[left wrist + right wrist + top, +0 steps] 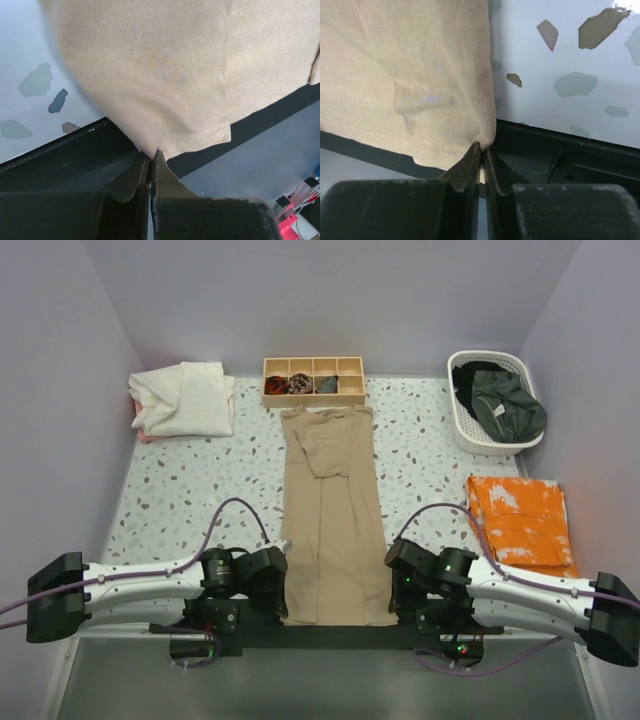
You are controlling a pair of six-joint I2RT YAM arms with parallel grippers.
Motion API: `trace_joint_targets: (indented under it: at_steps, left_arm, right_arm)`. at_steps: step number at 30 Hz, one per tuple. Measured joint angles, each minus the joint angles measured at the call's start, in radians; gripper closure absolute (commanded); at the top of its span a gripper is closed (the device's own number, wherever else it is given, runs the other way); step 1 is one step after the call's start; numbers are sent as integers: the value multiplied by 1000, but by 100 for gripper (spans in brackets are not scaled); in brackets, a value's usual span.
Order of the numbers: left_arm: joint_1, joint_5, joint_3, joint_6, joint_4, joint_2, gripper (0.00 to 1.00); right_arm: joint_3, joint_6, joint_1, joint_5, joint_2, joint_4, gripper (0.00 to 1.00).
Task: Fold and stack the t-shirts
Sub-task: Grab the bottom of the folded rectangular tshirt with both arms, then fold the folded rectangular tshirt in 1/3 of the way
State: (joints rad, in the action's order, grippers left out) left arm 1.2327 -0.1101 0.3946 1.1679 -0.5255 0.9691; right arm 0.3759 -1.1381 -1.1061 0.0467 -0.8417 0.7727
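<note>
At the hem corners, both end effectors [152, 154] [482, 147] clamp the tan t-shirt [333, 530].

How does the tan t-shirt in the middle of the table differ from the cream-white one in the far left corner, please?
The tan t-shirt lies as a long narrow strip, sides folded in; the cream-white t-shirt is folded into a flat rectangle. The left claw and right claw pinch the tan one's near corners; no claw touches the cream-white one. Both are plain cloth on the speckled table.
</note>
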Motion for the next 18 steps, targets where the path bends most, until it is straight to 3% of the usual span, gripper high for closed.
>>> trace_joint_targets:
  at_steps: [9,18]
  left_arm:
    - [0,51,61,-10,-42,3,100]
    - [-3,151,199,-32,-49,37,100]
  right_arm:
    - [22,21,0,-23,40,-18,100]
    - [196,85,0,-138,28,-2,100]
